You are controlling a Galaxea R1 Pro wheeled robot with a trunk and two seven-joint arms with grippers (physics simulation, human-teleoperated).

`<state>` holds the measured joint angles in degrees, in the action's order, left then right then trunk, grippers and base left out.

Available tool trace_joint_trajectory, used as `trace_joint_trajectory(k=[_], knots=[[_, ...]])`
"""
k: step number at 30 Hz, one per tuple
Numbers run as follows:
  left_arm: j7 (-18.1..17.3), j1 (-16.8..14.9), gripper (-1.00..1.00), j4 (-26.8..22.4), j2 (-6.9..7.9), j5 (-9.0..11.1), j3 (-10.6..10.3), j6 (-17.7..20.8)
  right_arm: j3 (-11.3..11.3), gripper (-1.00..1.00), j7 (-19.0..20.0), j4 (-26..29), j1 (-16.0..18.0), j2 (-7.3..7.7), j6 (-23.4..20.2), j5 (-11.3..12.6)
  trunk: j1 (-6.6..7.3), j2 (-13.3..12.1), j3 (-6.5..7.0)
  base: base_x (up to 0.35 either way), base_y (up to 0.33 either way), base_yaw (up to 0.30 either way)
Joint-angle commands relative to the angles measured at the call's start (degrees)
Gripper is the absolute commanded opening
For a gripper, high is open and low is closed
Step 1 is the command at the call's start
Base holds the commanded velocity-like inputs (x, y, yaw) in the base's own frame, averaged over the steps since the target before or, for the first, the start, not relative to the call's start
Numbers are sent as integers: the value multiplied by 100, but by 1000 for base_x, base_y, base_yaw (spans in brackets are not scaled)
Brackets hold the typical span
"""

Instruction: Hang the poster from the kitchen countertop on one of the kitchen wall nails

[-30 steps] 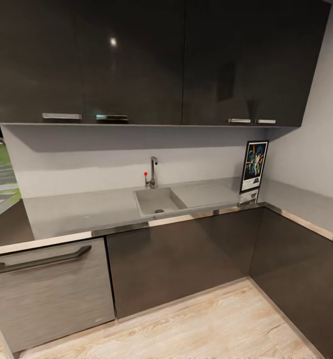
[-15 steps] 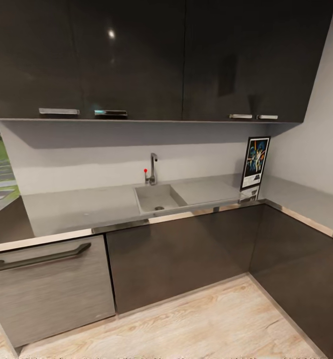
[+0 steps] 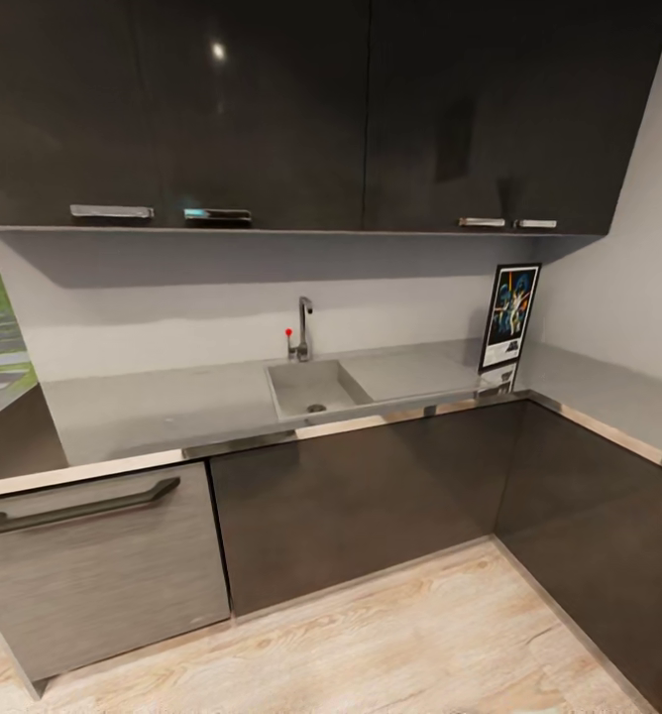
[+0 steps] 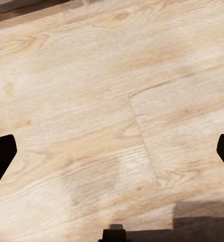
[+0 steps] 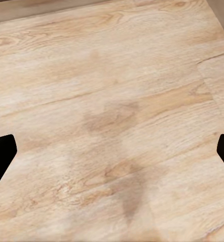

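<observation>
I see the poster (image 3: 509,317) standing upright on the kitchen countertop (image 3: 163,407), in the corner right of the sink (image 3: 306,387). My left gripper (image 4: 112,159) and right gripper (image 5: 112,151) hang spread wide over wood floor (image 5: 112,91), holding nothing.

Left pincer (image 4: 112,151): fingertips spread wide, nothing between them. Right pincer (image 5: 112,151): fingertips likewise spread wide, nothing held. Both pincers face downward.

The countertop (image 3: 172,407) is bare left of the sink (image 3: 306,387), while the tap (image 3: 303,327) and low cabinets (image 3: 272,109) limit room near the poster (image 3: 510,315).
</observation>
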<state>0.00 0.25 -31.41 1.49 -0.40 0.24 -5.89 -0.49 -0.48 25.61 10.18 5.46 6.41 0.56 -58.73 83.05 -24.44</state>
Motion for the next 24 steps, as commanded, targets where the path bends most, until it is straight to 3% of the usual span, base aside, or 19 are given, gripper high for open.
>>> trace_joint_trajectory(k=[1,12,24], knots=[[0,1,100,-6,0,-4,2,-9,-4,100,-5,-3,2,-1,18,6,0,3,-11,0,0,0],[0,1,100,-8,0,-4,2,-9,9,100,2,-3,3,-16,-14,2,0,3,-30,0,0,-2],[0,1,100,-7,0,-4,2,-9,55,100,19,-67,2,-4,5,-35,0,3,-30,0,0,-136]])
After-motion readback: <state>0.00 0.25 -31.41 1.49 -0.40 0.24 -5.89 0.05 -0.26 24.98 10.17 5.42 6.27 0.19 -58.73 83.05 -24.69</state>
